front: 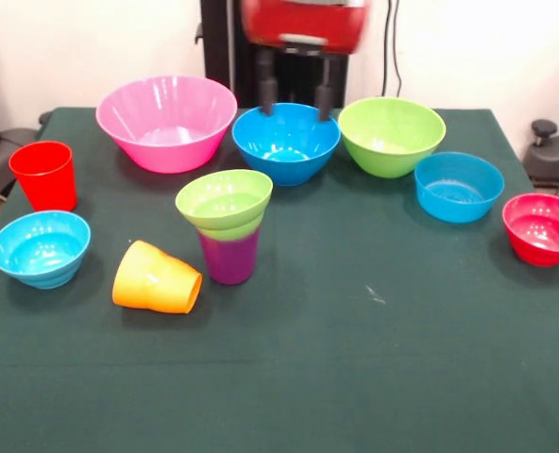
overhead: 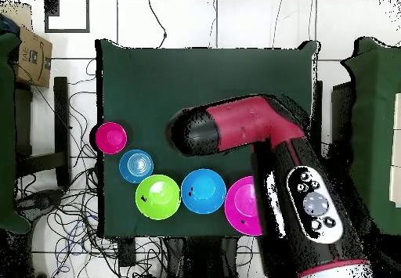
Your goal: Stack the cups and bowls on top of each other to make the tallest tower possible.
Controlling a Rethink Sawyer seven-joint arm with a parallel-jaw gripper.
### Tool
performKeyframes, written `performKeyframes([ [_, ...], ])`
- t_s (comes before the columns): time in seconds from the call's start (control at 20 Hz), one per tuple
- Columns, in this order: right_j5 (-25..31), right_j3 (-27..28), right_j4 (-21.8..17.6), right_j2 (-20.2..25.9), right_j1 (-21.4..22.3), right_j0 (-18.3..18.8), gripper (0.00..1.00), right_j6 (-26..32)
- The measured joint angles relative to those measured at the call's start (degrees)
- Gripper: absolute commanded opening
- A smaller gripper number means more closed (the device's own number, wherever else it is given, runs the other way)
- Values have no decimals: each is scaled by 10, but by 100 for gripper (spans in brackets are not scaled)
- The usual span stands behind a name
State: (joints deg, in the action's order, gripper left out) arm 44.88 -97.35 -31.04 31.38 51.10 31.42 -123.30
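The red and black gripper (front: 296, 98) hangs with its 2 fingers spread, empty, above the open table in front of the mid-sized glossy blue plastic bowl (front: 286, 142). A small lime green plastic bowl (front: 224, 201) sits on the upright purple plastic cup (front: 229, 255).

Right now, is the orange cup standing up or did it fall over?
Fallen over. The orange cup lies on its side on the green tablecloth, its open mouth facing left, near the purple cup.
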Motion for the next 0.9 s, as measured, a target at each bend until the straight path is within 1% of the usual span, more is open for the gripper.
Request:
performKeyframes([
  [0.05,0,0,1,-8,0,-26,100,-2],
  [0.25,0,0,1,-23,-3,-62,100,-7],
  [0.3,0,1,1,-37,-7,-89,100,-15],
  [0.4,0,2,1,-55,-13,-120,100,-29],
  [0.5,-1,2,1,-66,-17,-137,100,-40],
  [0.7,-18,4,1,-103,-38,-189,100,-86],
  [0.8,-41,4,1,-126,-55,-216,100,-121],
  [0.9,-57,4,1,-138,-67,-228,100,-140],
])
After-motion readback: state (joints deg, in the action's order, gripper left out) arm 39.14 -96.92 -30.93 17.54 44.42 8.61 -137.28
